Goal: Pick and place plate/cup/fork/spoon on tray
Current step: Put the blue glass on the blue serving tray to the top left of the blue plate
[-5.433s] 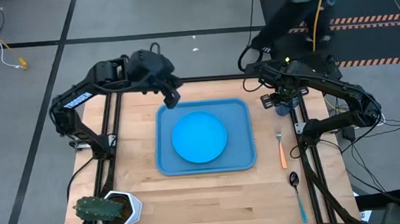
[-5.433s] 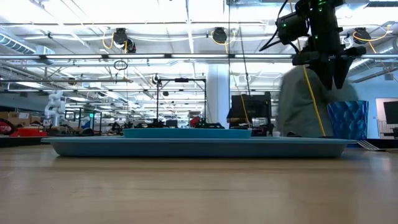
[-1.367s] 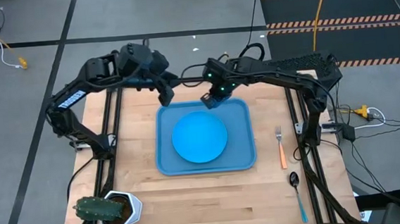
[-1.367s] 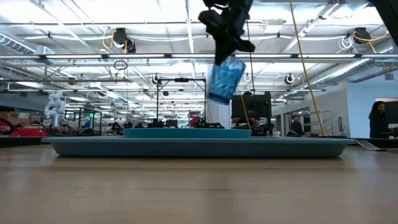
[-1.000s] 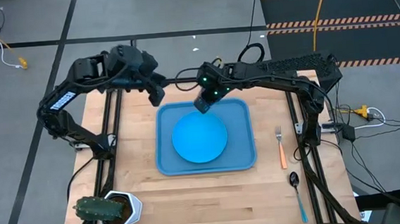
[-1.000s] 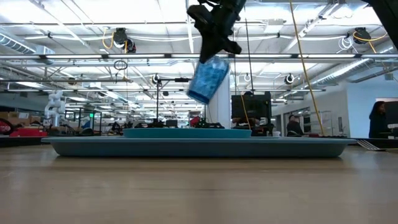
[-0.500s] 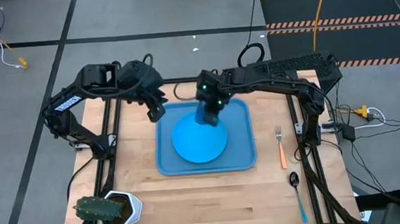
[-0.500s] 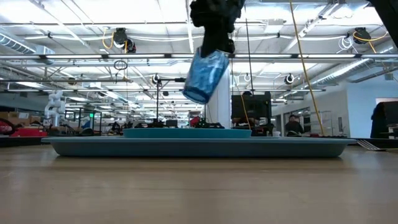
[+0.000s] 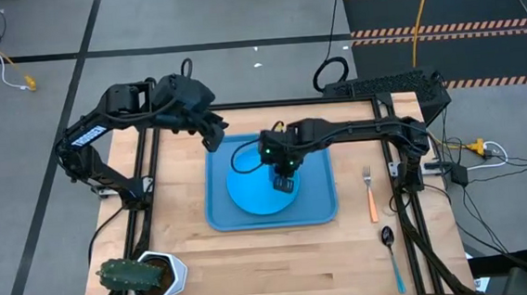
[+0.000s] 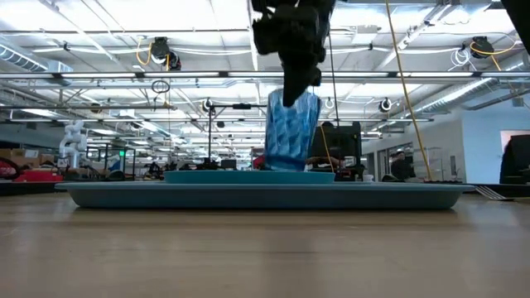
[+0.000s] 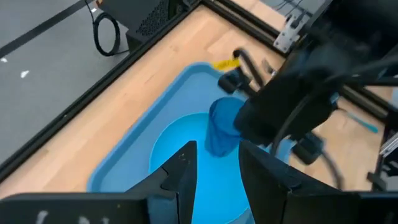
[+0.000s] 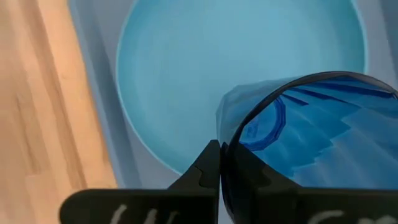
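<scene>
The round blue plate (image 9: 248,190) lies flat in the blue tray (image 9: 319,213), which rests on the table. My right gripper (image 9: 284,172) hangs over the plate's right part, shut on the dark-blue cup (image 10: 291,131). The cup stands nearly upright with its base low over the plate (image 10: 248,173). My left gripper (image 9: 214,137) is open and bare above the tray's far left corner. In its wrist view the cup (image 11: 222,127) shows beyond its fingers. The orange-handled fork (image 9: 370,194) and the blue-handled spoon (image 9: 392,255) lie on the table right of the tray. My right gripper pinches the cup's rim (image 12: 222,146), one finger inside the cup and one outside its wall. The fingers (image 10: 298,87) come from above, pointing down. The cup hangs below them, mouth up and almost upright. Whether its base (image 10: 286,165) touches the plate, I cannot tell.
A potted cactus (image 9: 142,275) stands at the table's near left corner. Bare wood lies between the tray and the near edge. Black frame rails run along the table's left and right sides.
My right gripper has carried the cup from beside the tray's far right corner leftward, to just over the plate. The cup has swung from tilted to nearly upright. My left gripper has drifted a little toward the tray's far left corner.
</scene>
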Motion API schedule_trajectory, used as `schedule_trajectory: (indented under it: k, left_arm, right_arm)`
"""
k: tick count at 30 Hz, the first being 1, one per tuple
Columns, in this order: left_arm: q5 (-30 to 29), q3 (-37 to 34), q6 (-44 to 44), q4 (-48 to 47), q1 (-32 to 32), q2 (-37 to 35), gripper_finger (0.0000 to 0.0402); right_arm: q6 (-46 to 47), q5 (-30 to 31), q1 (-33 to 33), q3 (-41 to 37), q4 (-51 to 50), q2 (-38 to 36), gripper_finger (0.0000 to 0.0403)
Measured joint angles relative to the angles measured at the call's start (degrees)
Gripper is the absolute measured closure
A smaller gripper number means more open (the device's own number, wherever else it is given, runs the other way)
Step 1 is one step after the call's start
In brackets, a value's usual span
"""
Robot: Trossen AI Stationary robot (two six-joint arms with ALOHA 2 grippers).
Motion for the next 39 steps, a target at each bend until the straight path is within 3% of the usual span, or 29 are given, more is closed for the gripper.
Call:
schedule_trajectory:
  k: [8,19,39]
  left_arm:
    - [-0.05,0.02,-0.22,2.18,0.03,0.00,0.0282]
    - [-0.70,0.02,-5.18,2.43,0.04,0.00,0.0282]
    - [-0.83,0.06,-5.28,8.04,-0.11,1.63,0.0282]
  right_arm:
    - [-0.45,-0.10,0.00,-6.51,4.56,0.00,0.0403]
    - [1.02,-0.16,0.00,-6.94,7.76,-0.02,0.0398]
    - [1.55,-1.82,-0.03,-7.01,10.26,-2.16,0.0268]
